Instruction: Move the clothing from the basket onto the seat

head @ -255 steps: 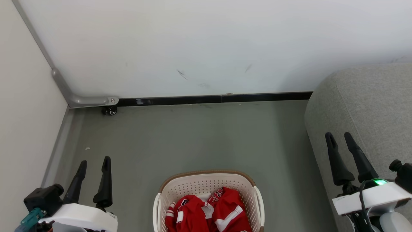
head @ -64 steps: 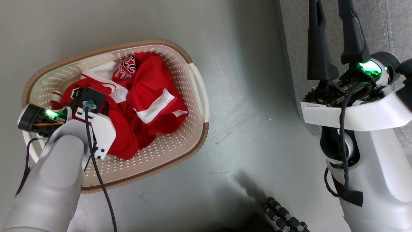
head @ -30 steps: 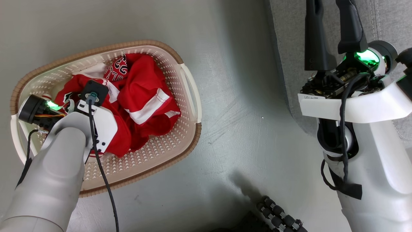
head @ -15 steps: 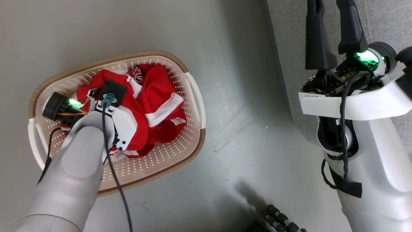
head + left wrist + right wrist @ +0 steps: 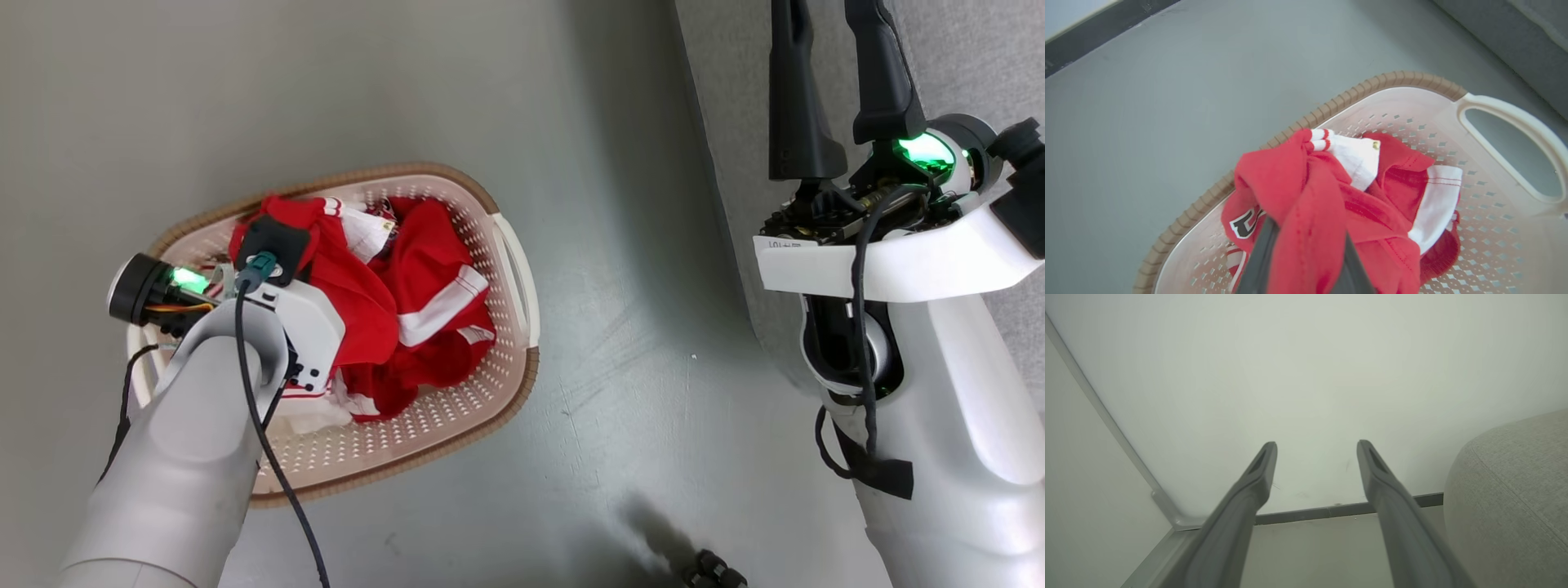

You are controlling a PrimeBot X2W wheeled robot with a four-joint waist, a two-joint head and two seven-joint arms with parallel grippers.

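The cream basket (image 5: 457, 408) with a brown rim stands on the floor at the lower left of the head view. The red and white clothing (image 5: 433, 278) lies bunched inside it. My left wrist (image 5: 282, 318) hangs over the basket's near-left part and hides the fingers there. In the left wrist view my left gripper (image 5: 1306, 232) is shut on a fold of the clothing (image 5: 1298, 183), which drapes over both fingers above the basket (image 5: 1331, 106). My right gripper (image 5: 829, 33) stands open and empty beside the grey seat (image 5: 963, 65). Its fingers are spread in the right wrist view (image 5: 1316, 447).
Grey floor (image 5: 620, 245) separates the basket from the seat (image 5: 1515, 490). A white wall with a black baseboard (image 5: 1339, 508) and a metal corner bracket (image 5: 1171, 514) lies beyond. A dark segmented part (image 5: 710, 572) shows at the head view's bottom edge.
The camera has shifted. My left gripper has closed on a red garment and drawn it up toward the basket's far-left rim. The right gripper has moved but is still open.
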